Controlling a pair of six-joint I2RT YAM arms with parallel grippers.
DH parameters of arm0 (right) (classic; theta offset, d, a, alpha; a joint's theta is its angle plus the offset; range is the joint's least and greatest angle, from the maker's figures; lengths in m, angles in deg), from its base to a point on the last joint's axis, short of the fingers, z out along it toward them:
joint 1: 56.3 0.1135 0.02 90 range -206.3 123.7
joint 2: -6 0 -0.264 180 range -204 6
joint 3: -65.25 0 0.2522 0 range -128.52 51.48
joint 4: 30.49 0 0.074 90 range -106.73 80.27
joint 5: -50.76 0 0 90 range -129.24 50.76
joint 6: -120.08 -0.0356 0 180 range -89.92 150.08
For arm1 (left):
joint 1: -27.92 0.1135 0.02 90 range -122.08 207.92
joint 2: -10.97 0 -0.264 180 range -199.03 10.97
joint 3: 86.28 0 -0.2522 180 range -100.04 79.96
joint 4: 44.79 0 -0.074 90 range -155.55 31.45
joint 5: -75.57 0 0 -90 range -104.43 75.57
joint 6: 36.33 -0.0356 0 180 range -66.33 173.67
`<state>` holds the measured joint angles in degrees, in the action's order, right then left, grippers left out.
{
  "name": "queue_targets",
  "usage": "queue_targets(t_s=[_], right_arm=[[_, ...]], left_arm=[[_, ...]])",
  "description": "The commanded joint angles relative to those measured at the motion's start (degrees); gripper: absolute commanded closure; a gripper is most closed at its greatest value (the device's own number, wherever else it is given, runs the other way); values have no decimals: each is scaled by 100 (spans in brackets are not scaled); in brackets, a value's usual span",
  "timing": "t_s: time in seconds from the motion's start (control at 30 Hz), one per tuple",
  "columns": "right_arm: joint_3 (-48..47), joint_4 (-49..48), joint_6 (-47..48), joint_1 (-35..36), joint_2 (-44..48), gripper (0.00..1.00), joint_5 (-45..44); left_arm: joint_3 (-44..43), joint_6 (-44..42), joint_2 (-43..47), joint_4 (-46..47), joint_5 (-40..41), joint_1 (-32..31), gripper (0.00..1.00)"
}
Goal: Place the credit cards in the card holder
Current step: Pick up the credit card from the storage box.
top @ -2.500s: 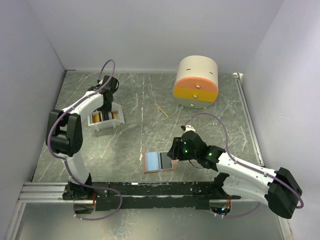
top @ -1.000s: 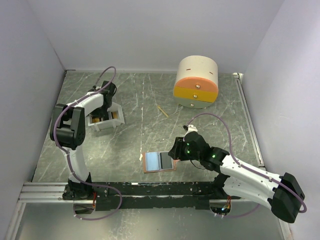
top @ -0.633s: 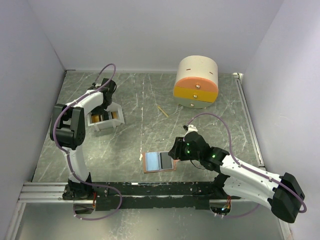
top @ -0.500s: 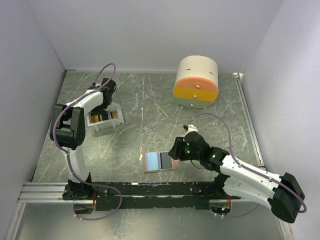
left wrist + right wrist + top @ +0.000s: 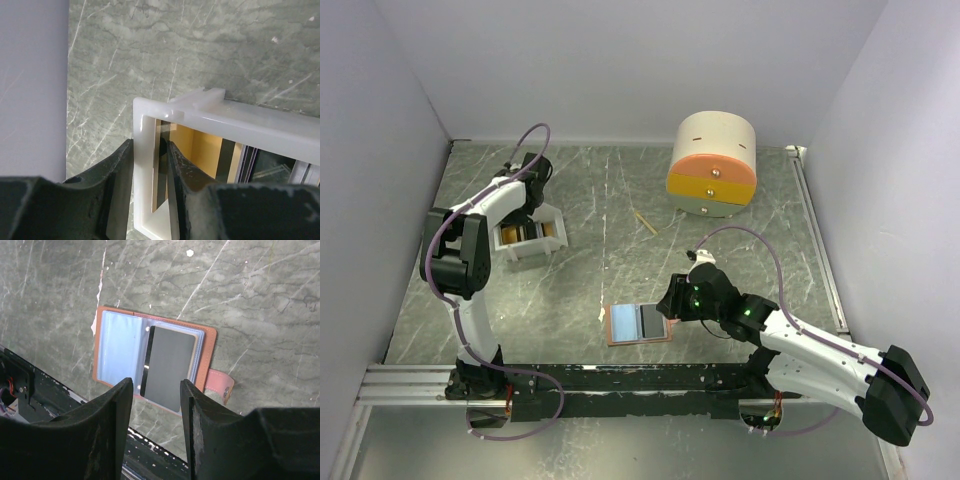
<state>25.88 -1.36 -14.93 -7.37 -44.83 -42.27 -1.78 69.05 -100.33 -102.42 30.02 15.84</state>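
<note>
The card holder (image 5: pixel 640 323) lies open on the table, salmon-pink edged, with a light blue inner face (image 5: pixel 120 350). A dark grey credit card (image 5: pixel 170 365) sits in its right side. My right gripper (image 5: pixel 156 385) hovers open just above it, at its right edge in the top view (image 5: pixel 672 298), with nothing between the fingers. More credit cards stand on edge in the white tray (image 5: pixel 240 117): a dark one (image 5: pixel 162 165) and a gold one (image 5: pixel 205 150). My left gripper (image 5: pixel 149 145) straddles the tray's end wall and the dark card, its jaws narrow around them.
The white tray (image 5: pixel 558 232) stands at the back left near the left wall. A round cream, orange and yellow drawer box (image 5: pixel 712 165) stands at the back right. A thin wooden stick (image 5: pixel 644 222) lies in front of it. A black rail (image 5: pixel 620 378) runs along the near edge.
The left gripper's jaws have drawn closer together around the tray wall and the dark card. The right arm holds still over the card holder.
</note>
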Motion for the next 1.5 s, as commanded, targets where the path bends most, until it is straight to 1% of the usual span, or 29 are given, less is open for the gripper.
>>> queue_targets(t_s=[0.0,0.13,0.23,0.27,0.33,0.37,0.5,0.63,0.67,0.87,1.03,1.13,1.27,1.33,1.4,1.47], right_arm=[[74,27,-16,5,63,57,-89],[81,12,-24,7,35,57,-78],[74,-13,-16,11,7,57,-67],[71,-9,-10,4,-6,57,-69],[48,10,1,4,-28,57,-71],[39,21,6,11,-29,57,-71],[62,19,-5,3,9,57,-89],[90,-27,-16,10,-18,57,-71],[83,-30,-16,6,-42,57,-63],[48,-53,-16,6,-88,57,-45],[5,27,-16,3,-37,57,-57],[-19,53,-41,3,24,57,-59],[-116,85,-89,7,34,57,-66],[-166,68,-123,3,63,57,-86],[-202,15,-215,5,162,57,-92],[-208,-72,-339,8,342,57,-106]], left_arm=[[-268,-70,27,-111,0,30,66],[-255,-104,-8,-99,-13,30,68],[-268,-120,-34,-101,15,30,67],[-258,-134,-32,-66,-9,30,69],[-238,-151,-42,-36,-43,30,75],[-238,-149,-59,-46,-37,30,77],[-292,-128,-75,-109,-112,34,80],[-459,-65,-30,-285,-255,22,92],[-498,-69,9,-312,-337,27,93],[-731,6,215,-496,-995,29,93],[-800,134,457,-649,-1315,30,93],[-799,200,674,-704,-1376,13,93],[-708,236,1160,-610,-1926,18,93],[-584,249,1462,-491,-2341,19,93],[-411,291,1811,-317,-2962,29,93],[-121,353,2211,-28,-3796,30,93]])
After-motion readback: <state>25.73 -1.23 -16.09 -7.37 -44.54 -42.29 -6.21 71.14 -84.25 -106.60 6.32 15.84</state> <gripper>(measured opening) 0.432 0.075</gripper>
